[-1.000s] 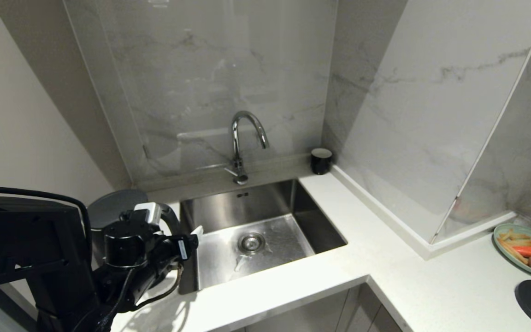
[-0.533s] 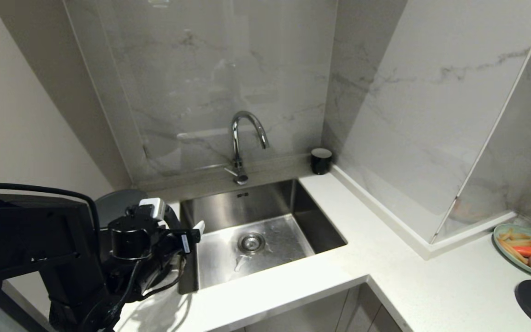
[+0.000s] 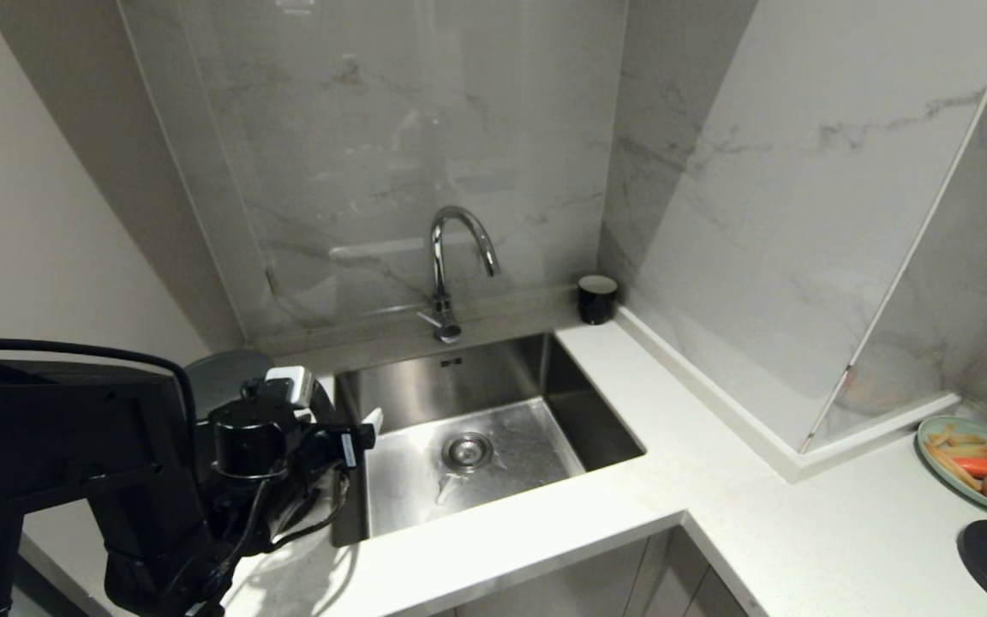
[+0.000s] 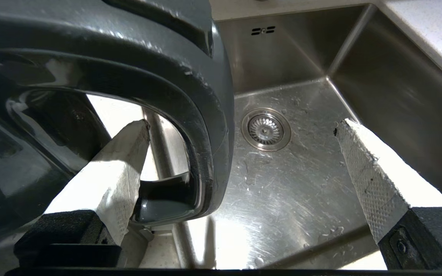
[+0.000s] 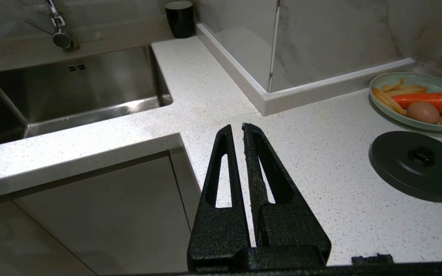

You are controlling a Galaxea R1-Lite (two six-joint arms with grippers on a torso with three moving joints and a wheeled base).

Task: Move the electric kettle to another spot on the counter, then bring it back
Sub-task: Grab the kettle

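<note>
The left hand (image 4: 240,145) is seen at the near left of the surface (image 3: 716,480), its two white fingers (image 4: 363,161) spread wide — one finger is passed through the loop of the handle, the other is left out over the sink (image 4: 294,184), so the handle's upright bar is straddled and not squeezed. No contact between pads and handle can be made out. The electric kettle (image 3: 218,377) is stood on the left strip of surface beside the sink, largely hidden behind the left arm in the head view; only its flat grey-looking lid is shown there, and its glossy handle (image 4: 205,115) fills the left wrist view.

The right hand (image 5: 237,126) is held off to the right, above the edge of the surface — its black fingers are brought together on nothing. Just past it, a round black base disc (image 5: 420,165) is laid flat, with a green plate (image 5: 390,78) of carrot, egg and fries behind it. Farther back, the tap (image 3: 451,257) is mounted behind the sink, and a small black cup (image 3: 596,298) is tucked into the corner.
</note>
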